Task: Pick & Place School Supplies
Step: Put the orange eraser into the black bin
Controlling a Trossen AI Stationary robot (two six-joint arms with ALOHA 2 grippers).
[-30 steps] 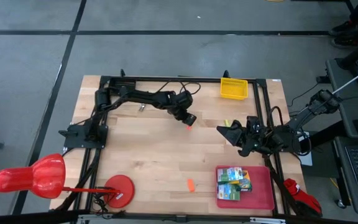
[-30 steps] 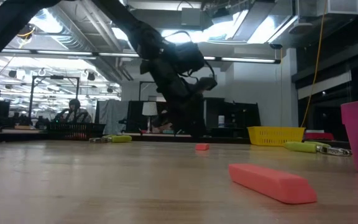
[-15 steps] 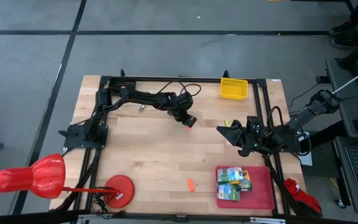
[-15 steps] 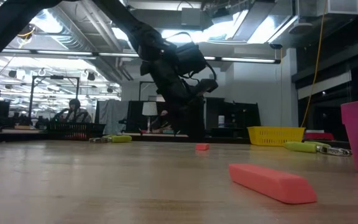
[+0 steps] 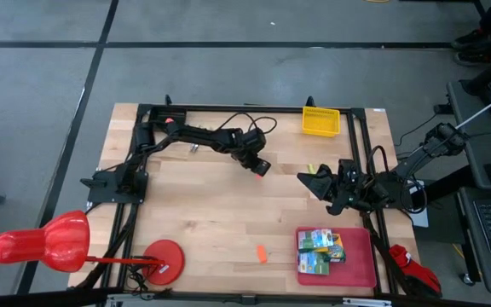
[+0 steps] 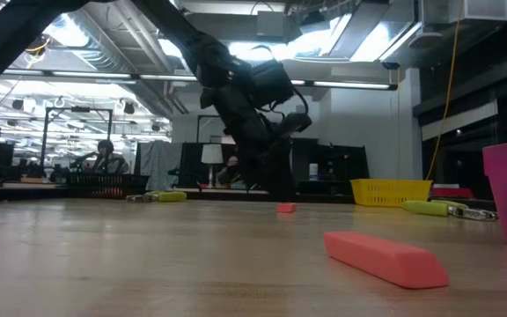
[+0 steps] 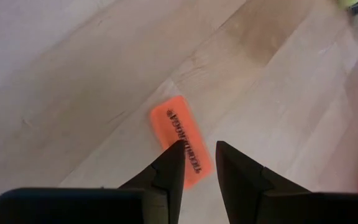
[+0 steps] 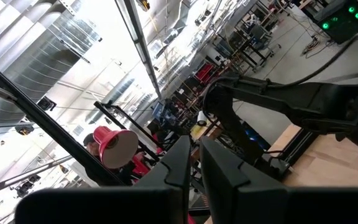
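Observation:
My left gripper [image 5: 257, 164] hangs open, fingers pointing down, just over an orange stub [image 7: 180, 138] that lies flat on the wood near the table's middle [image 5: 261, 170]. In the left wrist view the two fingertips stand narrowly apart above the stub's near end. I cannot tell whether they touch it. A second orange stub [image 5: 261, 253] lies toward the near edge. The yellow-green crayon boxes [image 5: 320, 251] lie in the red tray [image 5: 361, 271]. One yellow-handled tool [image 5: 314, 168] lies beside my right gripper [image 5: 303, 177], which is held shut and raised high at the table's right. Another tool [image 6: 170, 196] lies far left.
The yellow mesh basket [image 5: 320, 120] stands at the far edge. A red lamp-like stand [image 5: 162, 260] sits at the near left corner. Black frame rails [image 5: 135, 188] run along the table's sides. Bare wood lies between the two stubs.
My left gripper has barely moved, staying over the orange stub. The stub has not moved.

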